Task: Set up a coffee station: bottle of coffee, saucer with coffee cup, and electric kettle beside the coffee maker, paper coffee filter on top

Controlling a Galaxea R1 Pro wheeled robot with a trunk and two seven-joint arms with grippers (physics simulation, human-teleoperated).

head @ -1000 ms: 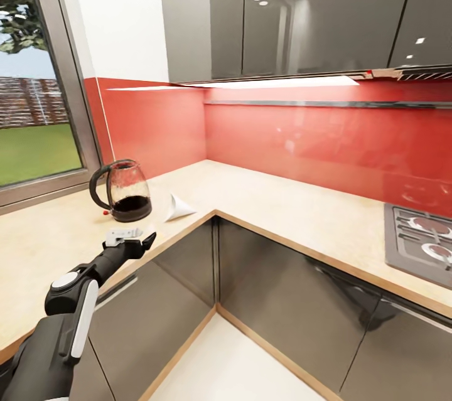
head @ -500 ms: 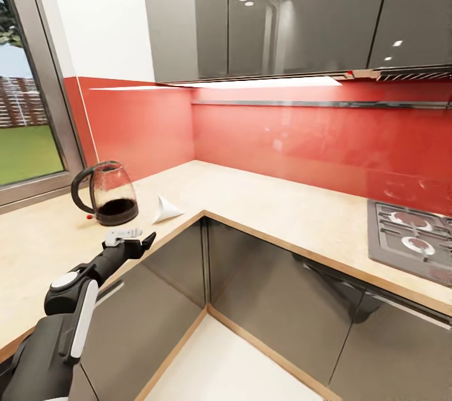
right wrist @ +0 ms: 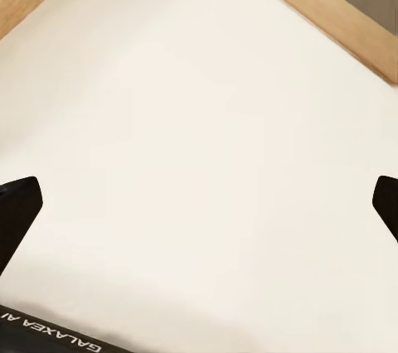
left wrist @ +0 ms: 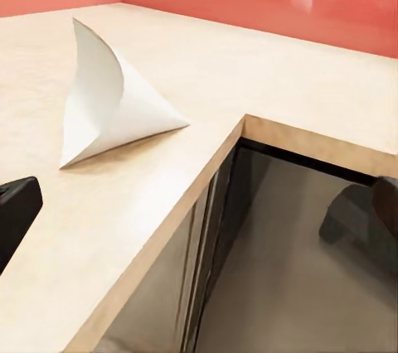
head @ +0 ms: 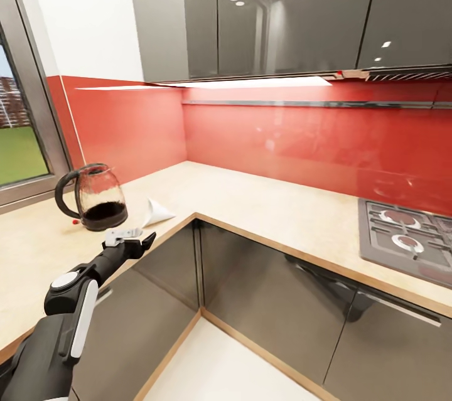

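Since the earlier frames our head camera had swung rightward, so the whole scene slid left; the things themselves had not moved. In the head view we saw the kettle at nine o'clock on the countertop, the filter lying just beside it, and our left gripper below them at about seven o'clock, jaws wide apart and empty. In the left wrist view the filter lay tipped on the countertop near its edge. In the right wrist view our right gripper hung over pale floor, fingertips wide apart.
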